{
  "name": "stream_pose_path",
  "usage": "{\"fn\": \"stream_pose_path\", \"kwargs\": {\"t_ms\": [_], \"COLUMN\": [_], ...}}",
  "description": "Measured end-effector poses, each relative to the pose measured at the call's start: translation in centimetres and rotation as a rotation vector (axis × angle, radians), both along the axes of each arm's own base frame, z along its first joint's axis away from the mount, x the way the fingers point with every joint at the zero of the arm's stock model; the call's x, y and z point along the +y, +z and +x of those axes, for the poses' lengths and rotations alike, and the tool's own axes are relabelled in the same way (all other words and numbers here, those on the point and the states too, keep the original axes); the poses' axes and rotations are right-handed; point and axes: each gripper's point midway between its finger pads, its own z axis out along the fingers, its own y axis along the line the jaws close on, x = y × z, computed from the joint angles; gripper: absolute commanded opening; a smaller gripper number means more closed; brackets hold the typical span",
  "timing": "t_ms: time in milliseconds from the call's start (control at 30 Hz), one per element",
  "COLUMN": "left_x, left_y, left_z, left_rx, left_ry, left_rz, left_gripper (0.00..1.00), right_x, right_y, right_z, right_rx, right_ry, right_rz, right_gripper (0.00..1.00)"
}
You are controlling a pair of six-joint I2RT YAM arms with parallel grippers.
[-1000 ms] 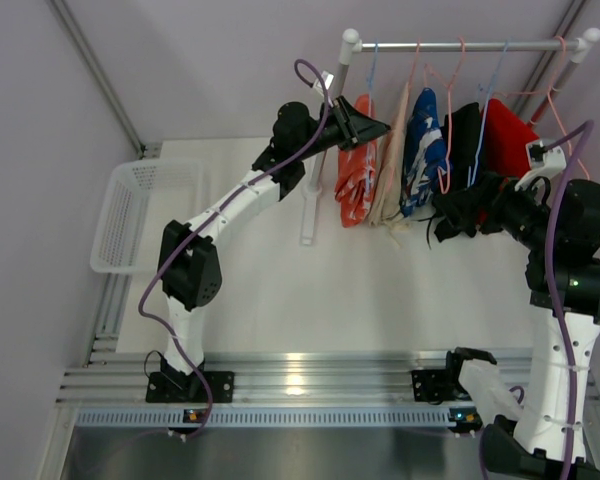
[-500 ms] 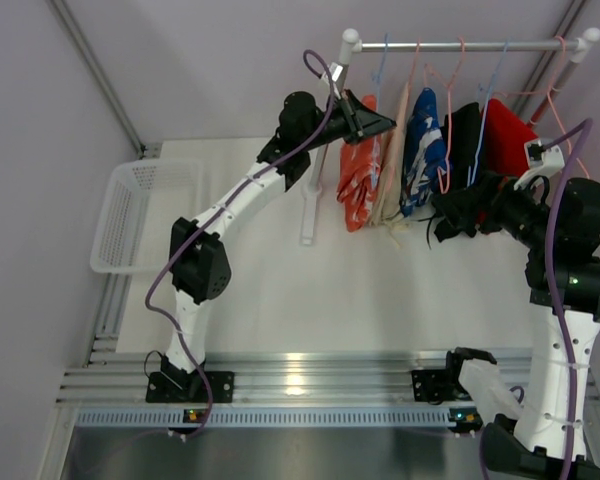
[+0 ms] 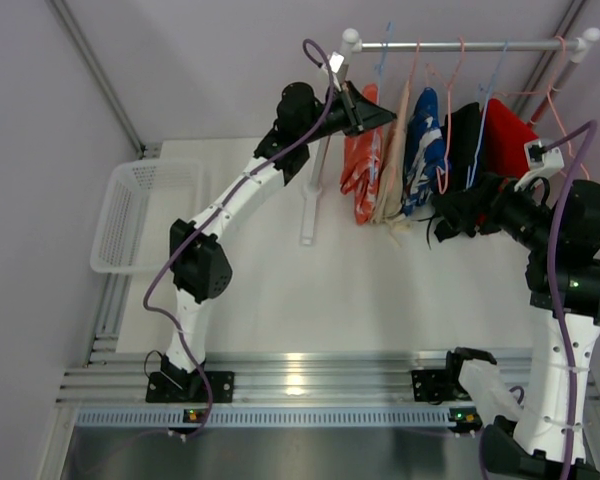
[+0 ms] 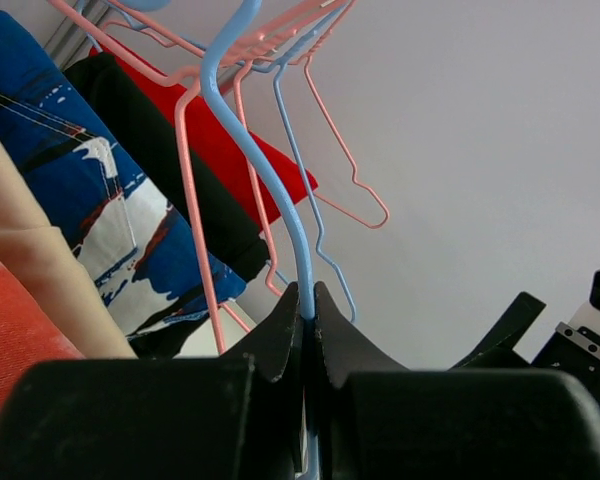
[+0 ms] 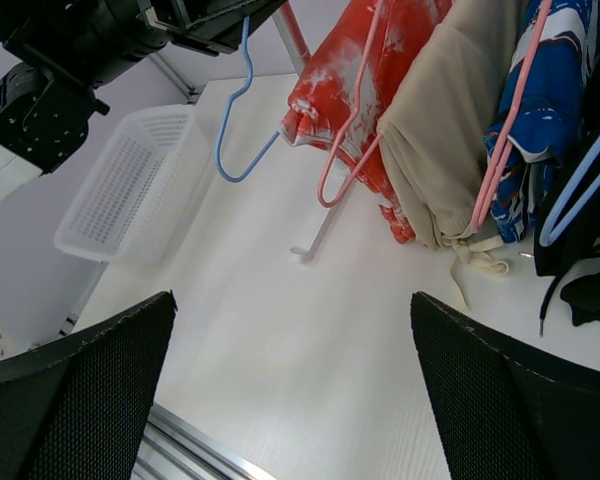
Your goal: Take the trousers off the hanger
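L claw [image 4: 307,300] pinched shut on blue hanger [image 4: 265,170] wire. Orange-red trousers [image 3: 363,175] hang just beside it, other trousers [image 3: 420,150] further along rail [image 3: 535,44]. R claw [image 5: 292,300] wide, empty, above counter [image 5: 310,400].

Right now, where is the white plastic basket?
In the top view, the white plastic basket sits at the left edge of the table, left of the left arm.

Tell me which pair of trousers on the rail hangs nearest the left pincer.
The orange-red pair with white marks, leftmost on the rail, beside the left pincer; the rest hang further right.
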Motion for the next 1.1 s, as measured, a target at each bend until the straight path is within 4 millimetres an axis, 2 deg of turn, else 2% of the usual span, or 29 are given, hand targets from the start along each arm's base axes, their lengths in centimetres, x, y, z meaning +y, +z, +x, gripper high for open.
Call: {"fn": "stream_pose_path", "kwargs": {"t_ms": [233,500,700,833,967,1033,1100], "left_x": [0.5,2.2,2.8,4.1,5.8,6.7,7.6], "left_y": [1.7,3.5,2.1,0.3,-0.5,-0.5,-0.2], "left_z": [-2.1,-6.9,-11.2,-13.7,-15.3,-16.1,-16.8], "left_rx": [-0.036,-0.027,0.014,0.058,0.091,0.099,0.093], "left_ry": [-0.014,-0.054,-0.094,-0.101,-0.079,-0.069,-0.055], "left_rz": [0.017,0.032,0.096,0.151,0.192,0.204,0.211], "left_gripper": [0.00,0.00,0.00,0.00,0.00,0.00,0.00], "right_x": [0.2,0.5,1.2,2.0,3.1,4.3,6.5], "right_y": [0.3,1.9,3.3,5.2,5.6,5.5,5.5], "right_z": [-0.2,0.0,-0.1,-0.1,0.2,0.4,0.2], "right_rx": [-0.004,-0.053,-0.096,-0.129,-0.115,-0.085,-0.063], "right_ry": [0.008,0.013,0.035,0.072,0.117,0.156,0.223], "right_rz": [0.015,0.051,0.123,0.224,0.327,0.359,0.376], "right_gripper": [0.99,0.99,0.99,0.99,0.96,0.95,0.93]}}
